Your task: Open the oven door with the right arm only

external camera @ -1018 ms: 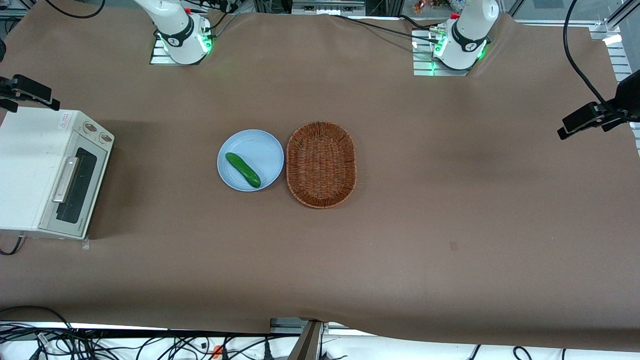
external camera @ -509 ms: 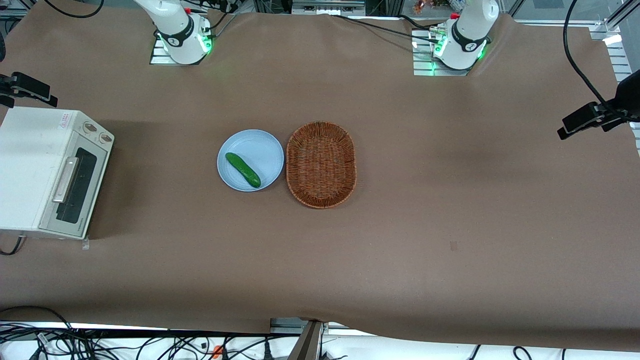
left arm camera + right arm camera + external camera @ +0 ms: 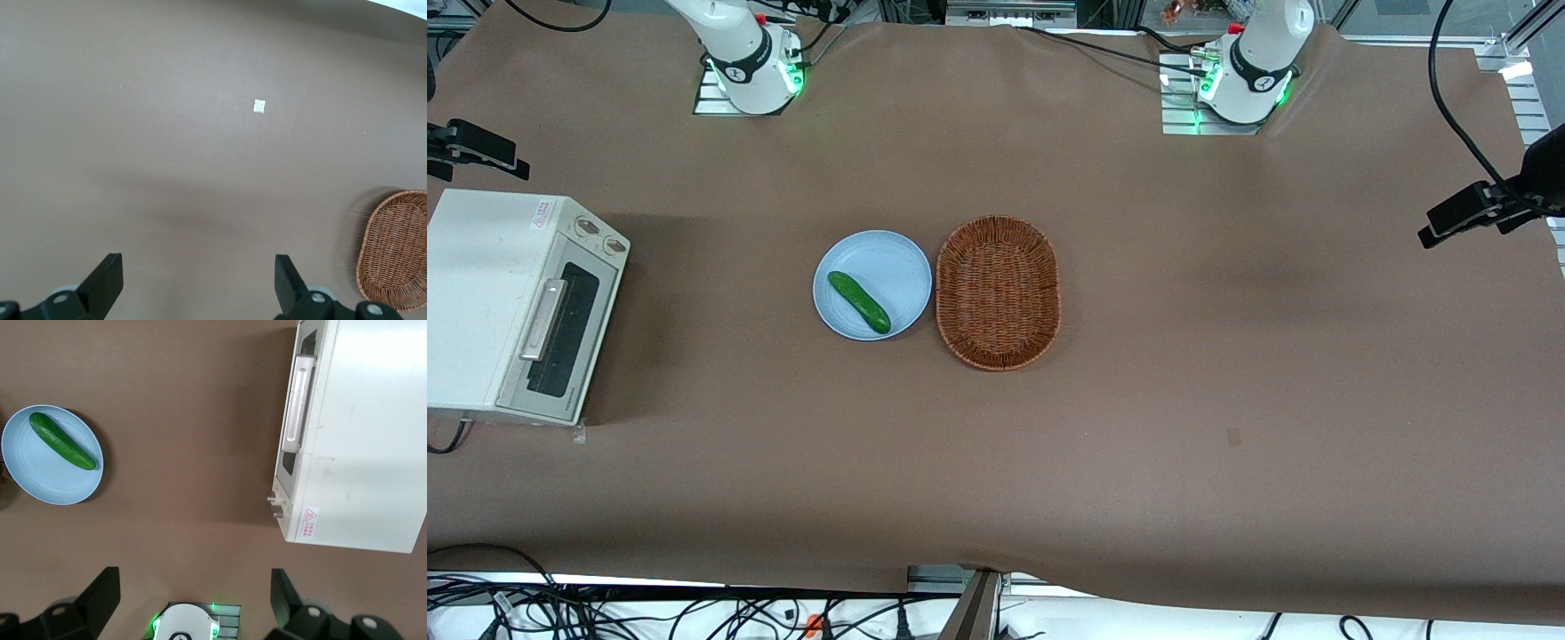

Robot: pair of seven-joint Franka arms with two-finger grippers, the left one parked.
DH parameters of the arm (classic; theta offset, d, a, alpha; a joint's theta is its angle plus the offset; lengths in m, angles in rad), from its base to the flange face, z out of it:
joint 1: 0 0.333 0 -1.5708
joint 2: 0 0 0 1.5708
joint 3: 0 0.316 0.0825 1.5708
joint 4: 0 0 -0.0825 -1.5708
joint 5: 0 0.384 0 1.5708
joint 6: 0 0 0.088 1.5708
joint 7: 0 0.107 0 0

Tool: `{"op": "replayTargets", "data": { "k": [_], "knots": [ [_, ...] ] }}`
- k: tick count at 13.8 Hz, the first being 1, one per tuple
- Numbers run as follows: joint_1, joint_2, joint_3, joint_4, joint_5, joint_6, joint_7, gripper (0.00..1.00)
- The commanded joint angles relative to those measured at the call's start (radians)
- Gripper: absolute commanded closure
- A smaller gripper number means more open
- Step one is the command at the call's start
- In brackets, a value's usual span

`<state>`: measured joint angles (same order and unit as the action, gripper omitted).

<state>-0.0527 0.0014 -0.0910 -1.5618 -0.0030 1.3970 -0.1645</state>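
The cream-white toaster oven [image 3: 480,293] stands at the working arm's end of the table. Its oven door [image 3: 560,331] is shut, with the silver bar handle [image 3: 544,318] across the dark glass. The right wrist view shows the door [image 3: 301,457] edge-on with its handle [image 3: 297,403]. My right gripper [image 3: 193,597] is open and empty, its fingers [image 3: 100,593] wide apart, high above the table near the arm's base [image 3: 183,623]. It is apart from the oven. A black part of the right arm's hand [image 3: 480,149] shows above the oven's top, farther from the front camera.
A light blue plate [image 3: 898,267] with a green cucumber [image 3: 859,302] sits mid-table, and shows in the right wrist view [image 3: 40,477] too. A brown wicker basket [image 3: 998,292] lies beside it. Two knobs [image 3: 600,236] sit on the oven front beside the door.
The black part of the right arm's hand has drifted slightly away from the front camera, off the oven's top. The oven door stays shut.
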Motion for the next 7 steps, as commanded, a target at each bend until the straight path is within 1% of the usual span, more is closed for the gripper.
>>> {"op": "replayTargets", "data": {
  "k": [1, 7],
  "knots": [
    [-0.013, 0.005, 0.019, 0.035, -0.006, -0.022, -0.003, 0.0],
    [-0.013, 0.003, 0.02, 0.034, 0.001, -0.027, 0.006, 0.0]
  ]
}}
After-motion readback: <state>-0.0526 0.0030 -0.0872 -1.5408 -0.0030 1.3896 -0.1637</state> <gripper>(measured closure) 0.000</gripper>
